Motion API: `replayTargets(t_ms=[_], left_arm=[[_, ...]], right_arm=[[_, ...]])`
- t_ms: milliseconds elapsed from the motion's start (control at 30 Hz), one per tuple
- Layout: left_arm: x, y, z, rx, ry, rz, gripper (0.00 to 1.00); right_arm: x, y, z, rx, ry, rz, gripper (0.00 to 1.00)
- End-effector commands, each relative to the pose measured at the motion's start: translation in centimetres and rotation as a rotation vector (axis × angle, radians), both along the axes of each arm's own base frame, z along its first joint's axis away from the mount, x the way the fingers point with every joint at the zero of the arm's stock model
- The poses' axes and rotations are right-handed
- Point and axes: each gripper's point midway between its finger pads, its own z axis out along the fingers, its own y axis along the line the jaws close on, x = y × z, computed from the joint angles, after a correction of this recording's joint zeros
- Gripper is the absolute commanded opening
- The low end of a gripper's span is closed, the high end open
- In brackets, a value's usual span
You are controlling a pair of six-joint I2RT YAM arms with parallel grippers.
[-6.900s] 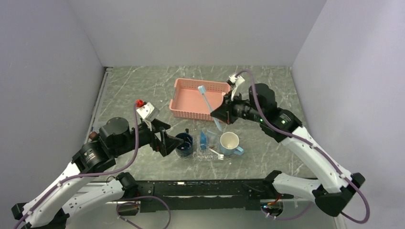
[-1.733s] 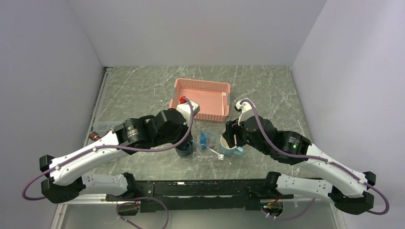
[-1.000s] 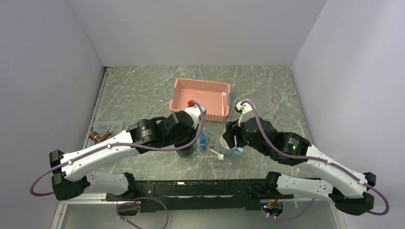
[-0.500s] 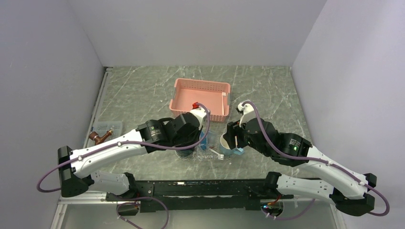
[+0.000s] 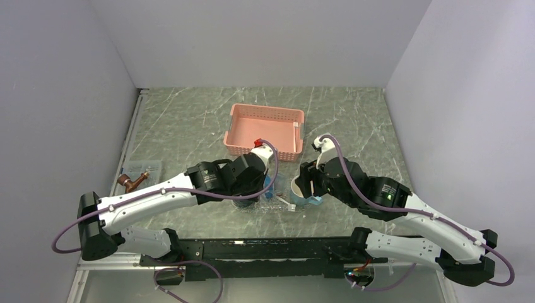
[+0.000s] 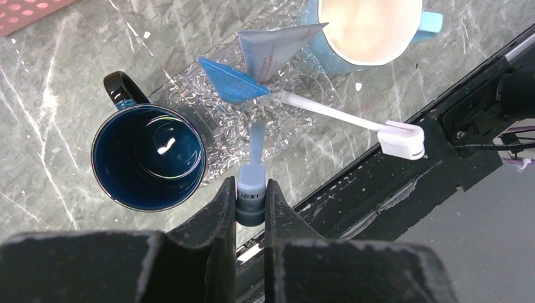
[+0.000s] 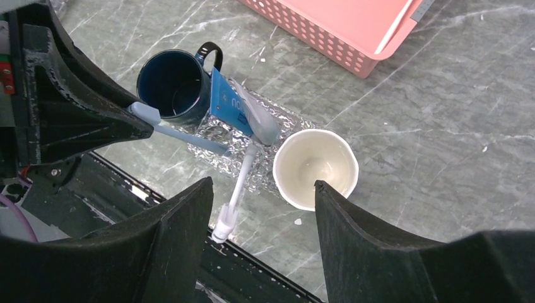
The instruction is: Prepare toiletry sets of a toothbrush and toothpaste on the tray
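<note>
My left gripper (image 6: 250,189) is shut on the thick end of a pale blue toothbrush (image 6: 256,142), whose slim end points down at the clear tray (image 6: 214,129). In the right wrist view this toothbrush (image 7: 183,136) slants over the tray's near edge. On the tray a blue toothpaste (image 6: 230,82) and a paler tube (image 6: 274,47) lean together. A white toothbrush (image 6: 340,117) lies from the tray out toward the table's front edge. My right gripper (image 7: 262,183) hangs open and empty above the white mug (image 7: 315,167).
A dark blue mug (image 6: 148,158) stands at the tray's left end and the white mug with a blue handle (image 6: 369,28) at its right end. Behind them is the pink basket (image 5: 265,129) with a white toothbrush (image 7: 394,28) inside. A copper-coloured object (image 5: 131,180) lies far left.
The left arm has swung right, carrying the pale blue toothbrush over the tray between the mugs. The right arm has moved lower, open above the white mug.
</note>
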Motion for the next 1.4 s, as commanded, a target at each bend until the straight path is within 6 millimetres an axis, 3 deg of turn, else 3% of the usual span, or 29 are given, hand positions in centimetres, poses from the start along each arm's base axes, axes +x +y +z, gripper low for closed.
replayTargets(t_ms=[0,667,800,967,1367], left_arm=[[0.6,-0.7,0.2,-0.045,-0.023,0.040,0.00],[1.5,0.1,-0.4,-0.097,-0.061,0.145,0.01],[1.2,-0.1,-0.7,-0.097,-0.047,0.142,0.09],[0.9,0.0,-0.9,-0.100,-0.040,0.138,0.27],[0.7,0.6,-0.6,-0.098,-0.047,0.147,0.32]], right_arm=[[0.3,0.2,1.1,0.059,-0.024,-0.023,0.62],[0.2,-0.3,0.8,0.071,-0.026,-0.034,0.62],[0.2,-0.3,0.7,0.067,-0.022,-0.034,0.62],[0.2,-0.3,0.6,0.067,-0.021,-0.033,0.62],[0.1,-0.2,0.6,0.071,-0.018,-0.030,0.62]])
